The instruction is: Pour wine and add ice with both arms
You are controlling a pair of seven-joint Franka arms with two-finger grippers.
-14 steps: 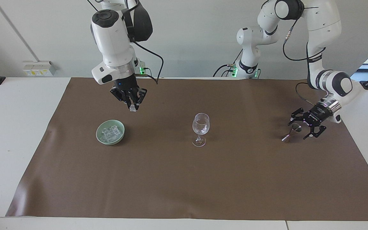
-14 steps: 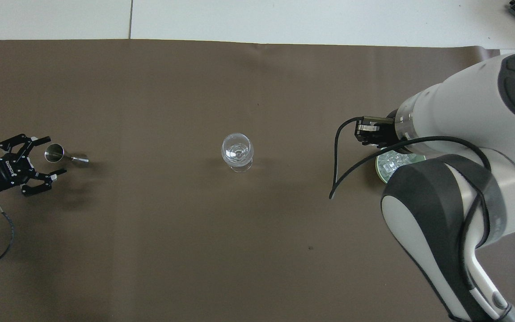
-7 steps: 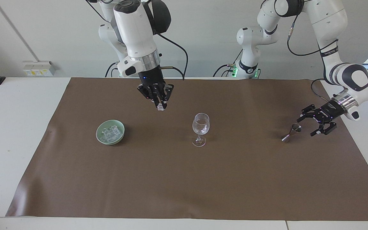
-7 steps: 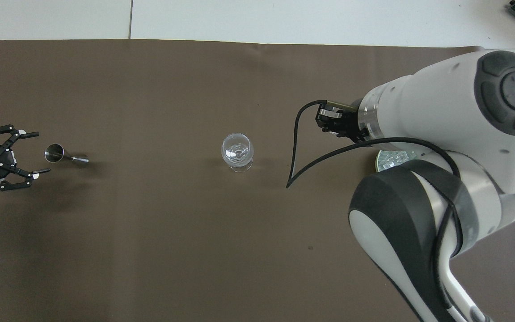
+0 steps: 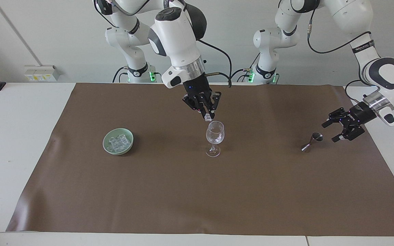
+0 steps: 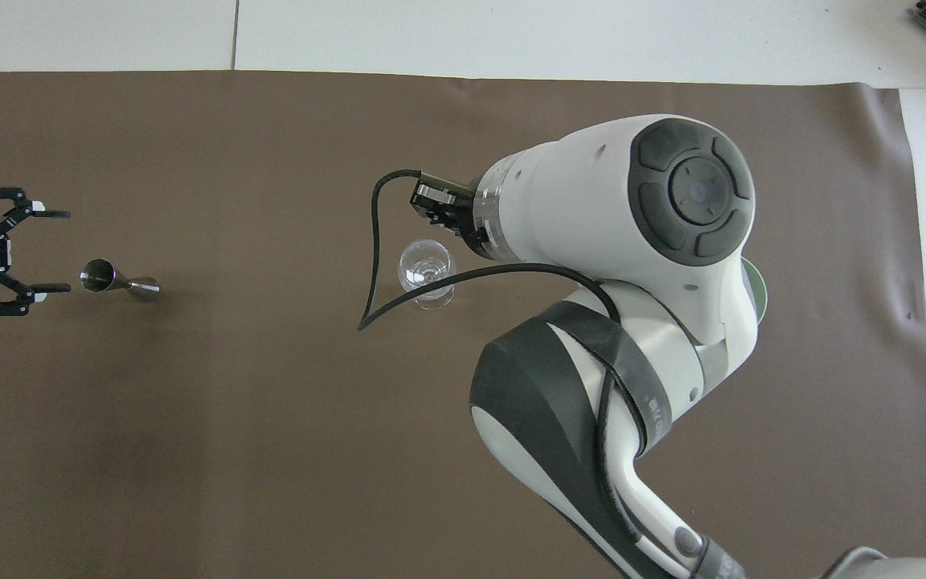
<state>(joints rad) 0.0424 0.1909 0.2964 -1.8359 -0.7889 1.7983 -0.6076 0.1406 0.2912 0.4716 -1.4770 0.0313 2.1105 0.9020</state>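
Note:
A clear stemmed glass (image 5: 214, 136) (image 6: 425, 273) stands upright mid-mat. My right gripper (image 5: 208, 116) (image 6: 443, 213) hangs just above its rim, shut on a small clear ice cube (image 5: 209, 119). More ice (image 5: 117, 141) lies in the pale green bowl (image 5: 107, 145) toward the right arm's end; in the overhead view the right arm hides all but a sliver of that bowl (image 6: 759, 299). A small metal jigger (image 5: 311, 141) (image 6: 113, 280) stands on the mat toward the left arm's end. My left gripper (image 5: 329, 133) (image 6: 57, 251) hovers open beside it, apart from it. Wine is out of view.
A brown mat (image 5: 197, 198) covers most of the white table (image 5: 19, 136). The right arm's cable (image 6: 374, 265) loops in the air over the glass. A wall socket box (image 5: 41, 72) sits past the table's edge at the robots' end.
My right gripper carried the ice cube from over the bowl across to over the glass. My left gripper drew back from the jigger toward its own end of the table, staying open.

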